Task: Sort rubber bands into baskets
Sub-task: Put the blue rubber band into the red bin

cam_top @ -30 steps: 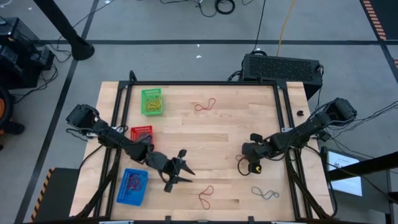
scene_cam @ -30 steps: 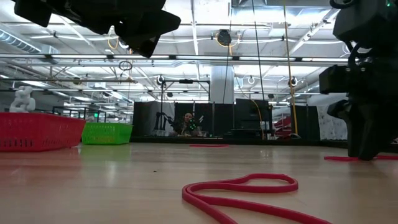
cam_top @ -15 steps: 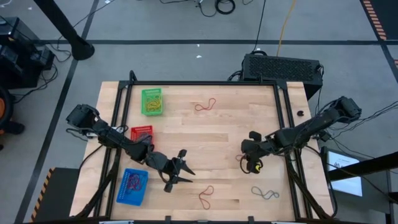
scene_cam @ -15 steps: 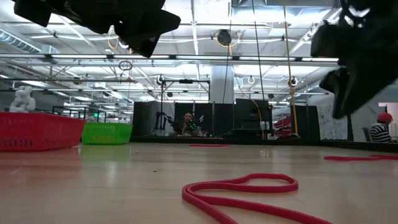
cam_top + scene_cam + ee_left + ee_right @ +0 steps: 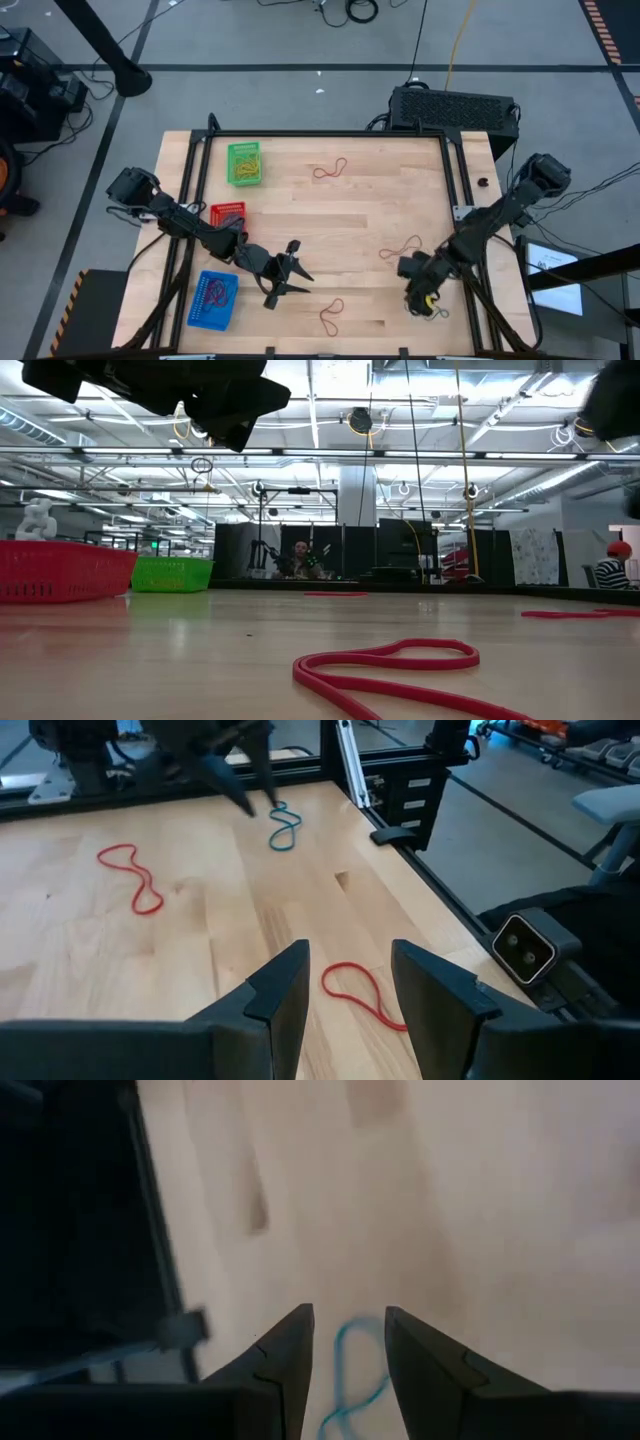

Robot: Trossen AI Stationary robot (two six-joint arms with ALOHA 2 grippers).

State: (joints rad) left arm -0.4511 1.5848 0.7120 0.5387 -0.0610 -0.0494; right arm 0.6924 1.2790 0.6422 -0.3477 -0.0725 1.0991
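Two grippers are in view over the wooden table (image 5: 360, 200). Right gripper (image 5: 425, 300) hangs directly above a blue rubber band (image 5: 352, 1380); its fingers (image 5: 425, 1370) stand spread, with the blue loop showing in the gap between them, nothing pinched. One red band (image 5: 400, 247) lies just behind this gripper, toward the table's middle. Left gripper (image 5: 290, 275) sits with fingers parted and empty; a red rubber band (image 5: 362, 992) lies just ahead of its tips, a further red band (image 5: 330, 170) well beyond it at the far side. Three baskets lie on the left gripper's side: blue basket (image 5: 212, 300) beside its arm holding bands, red basket (image 5: 227, 213) partly under that arm, green basket (image 5: 244, 163) farthest off, holding yellow bands.
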